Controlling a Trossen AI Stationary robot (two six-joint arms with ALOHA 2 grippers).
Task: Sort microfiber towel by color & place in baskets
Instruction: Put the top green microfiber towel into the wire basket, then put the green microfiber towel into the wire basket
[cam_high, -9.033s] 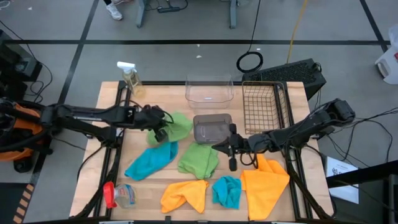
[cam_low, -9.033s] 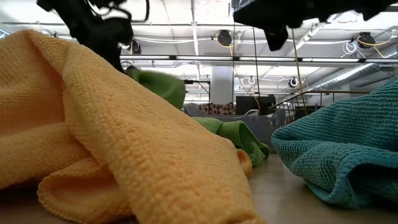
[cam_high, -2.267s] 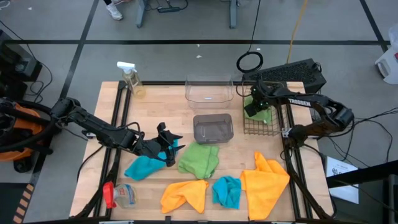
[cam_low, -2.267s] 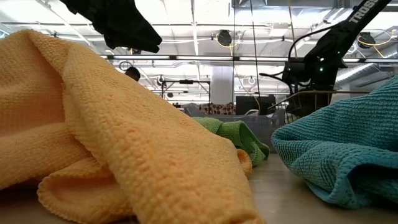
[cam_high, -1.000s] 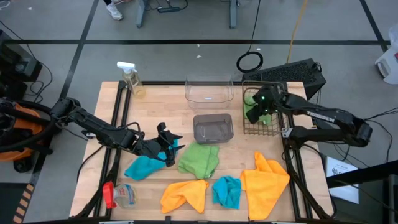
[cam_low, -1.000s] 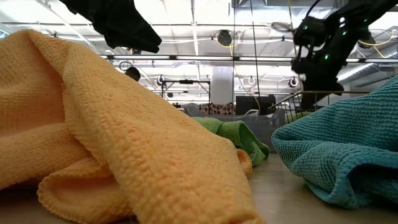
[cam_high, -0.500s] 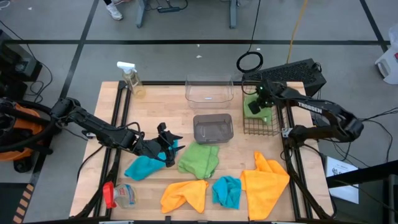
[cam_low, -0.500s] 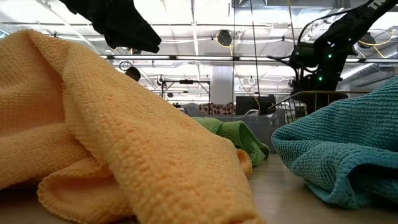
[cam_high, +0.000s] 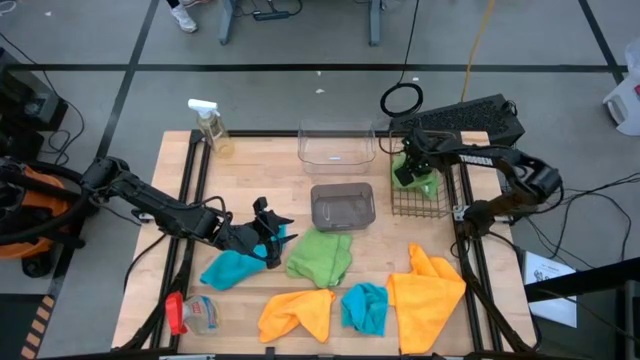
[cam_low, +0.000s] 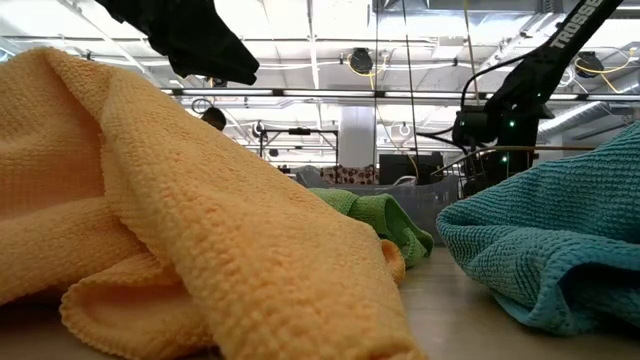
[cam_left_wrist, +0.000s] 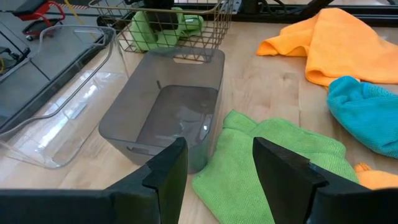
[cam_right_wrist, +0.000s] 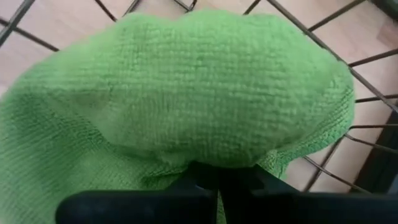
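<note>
My right gripper (cam_high: 408, 168) reaches down into the dark wire-mesh basket (cam_high: 440, 150) at the back right, shut on a lime green towel (cam_right_wrist: 205, 81) that lies bunched inside it. My left gripper (cam_high: 270, 236) hovers open over the far end of a turquoise towel (cam_high: 232, 268) at the left, with nothing between its fingers (cam_left_wrist: 165, 177). A second green towel (cam_high: 320, 256) lies flat at mid-table, in front of the smoky grey tub (cam_high: 342, 207). Another turquoise towel (cam_high: 365, 306) and two orange towels (cam_high: 297, 312) (cam_high: 428, 288) lie near the front edge. The clear tub (cam_high: 337, 145) stands at the back. My right gripper comes at the green towel from above, pointing steeply down. A gathered fold (cam_right_wrist: 214, 158) runs in between the shut fingers, and the cloth bulges over their ends and hides them. One layer or several, I cannot tell. The towel rests on the basket's wire floor (cam_right_wrist: 367, 99).
A spray bottle (cam_high: 210, 125) stands at the back left corner. A small bottle with a red cap (cam_high: 190, 315) stands at the front left. Bare wood shows between the clear tub and the spray bottle.
My right gripper has swung toward the table's back right and sunk into the wire basket, tipping more steeply down. The green towel is now inside the basket.
</note>
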